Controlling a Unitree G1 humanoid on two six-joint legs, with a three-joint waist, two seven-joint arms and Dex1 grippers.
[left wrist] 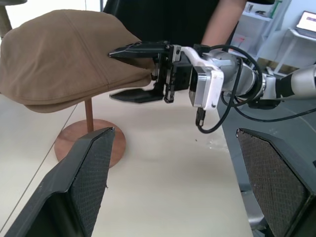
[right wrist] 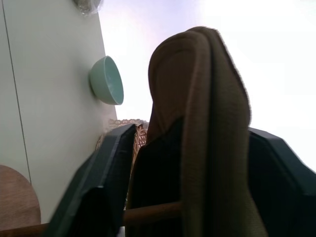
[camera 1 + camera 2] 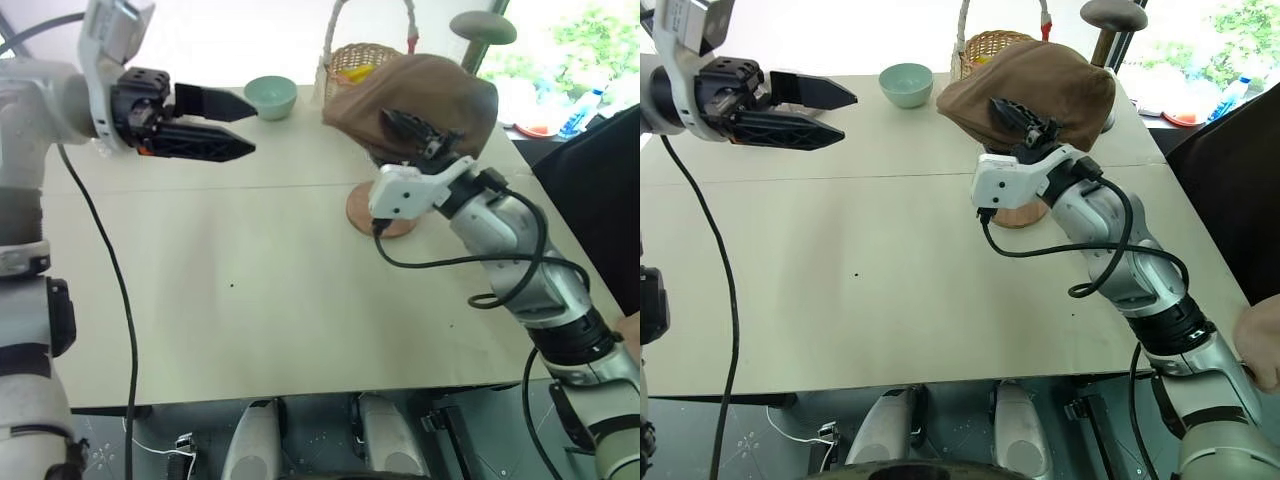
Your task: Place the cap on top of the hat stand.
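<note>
Over the table's (image 3: 200,300) left side the left gripper (image 3: 235,125) hung in the air with its fingers spread and nothing between them, well apart from the work. Past it, toward the far edge, stood a green bowl (image 3: 270,97) and a wicker basket (image 3: 355,58). Right of centre the cap (image 3: 420,100) lay draped over the stand (image 3: 362,212), hiding the top disc, with the rod and round base showing beneath it. The right gripper (image 3: 420,135) had its fingers astride the cap's near brim, one above and one below; whether they pinched the fabric or merely bracketed it I could not tell. To do this step well, it seemed wise to check that the cap sat centred on the disc, let go gently, and draw the fingers straight back without dragging the brim or nudging the rod.
</note>
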